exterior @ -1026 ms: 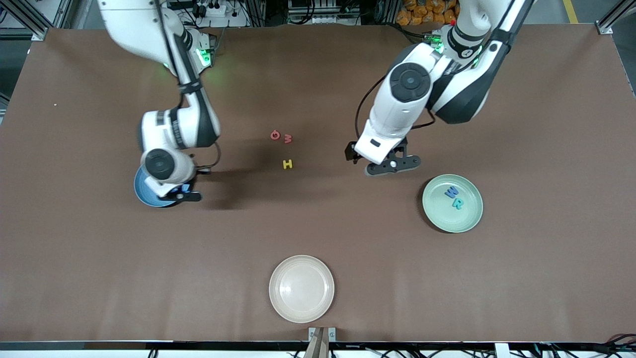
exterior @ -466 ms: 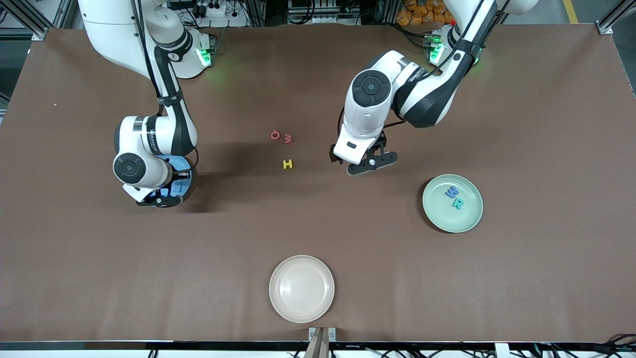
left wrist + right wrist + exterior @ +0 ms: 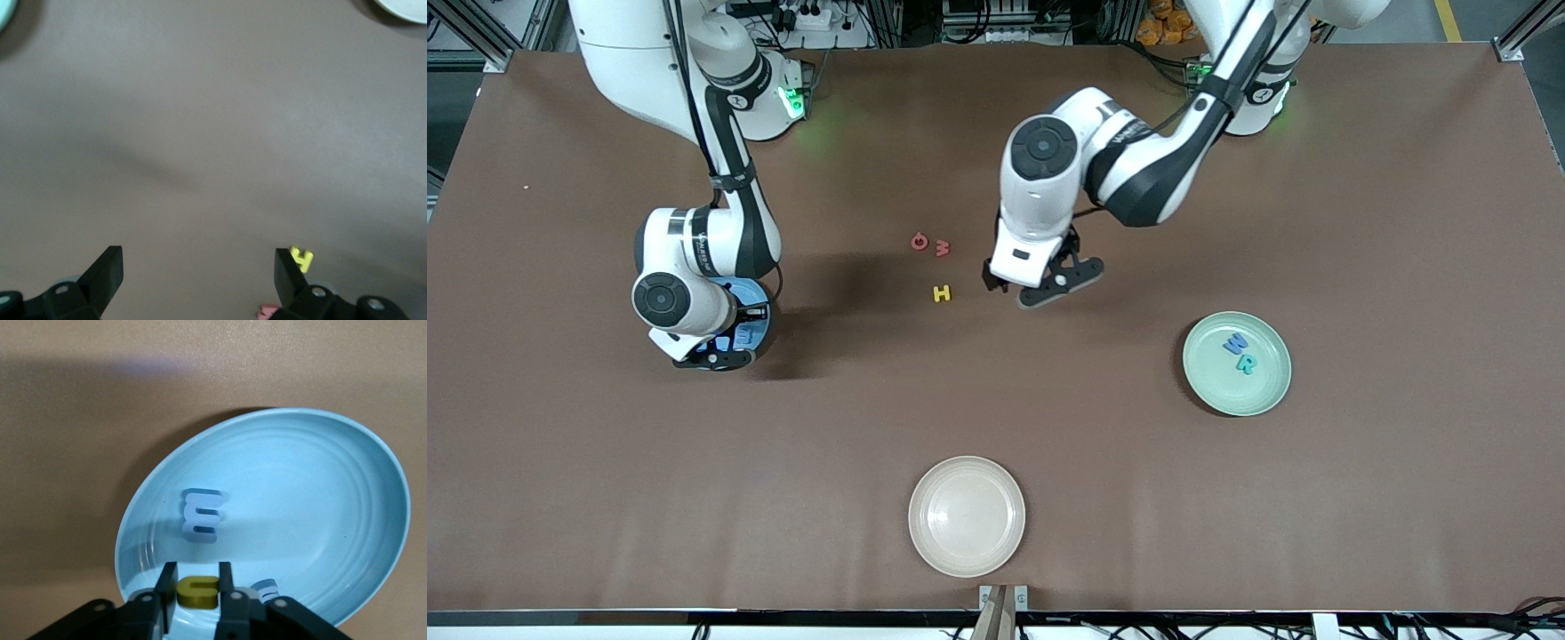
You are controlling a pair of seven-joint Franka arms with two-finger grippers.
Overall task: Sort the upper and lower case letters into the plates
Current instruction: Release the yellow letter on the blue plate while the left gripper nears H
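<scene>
The right gripper (image 3: 197, 590), over the blue plate (image 3: 320, 487), pinches a yellow u (image 3: 197, 592) between its fingers; a blue m (image 3: 202, 514) lies in that plate. The left gripper (image 3: 199, 277) hovers wide open over the counter (image 3: 1049, 427) beside the yellow H (image 3: 942, 293). A blue W (image 3: 1234, 343) and teal R (image 3: 1247, 363) rest in the green plate (image 3: 1267, 396). No brand is legible.

Even overhead light — soft arm shadows on table (image 3: 1049, 427) — wrist views blurry.
</scene>
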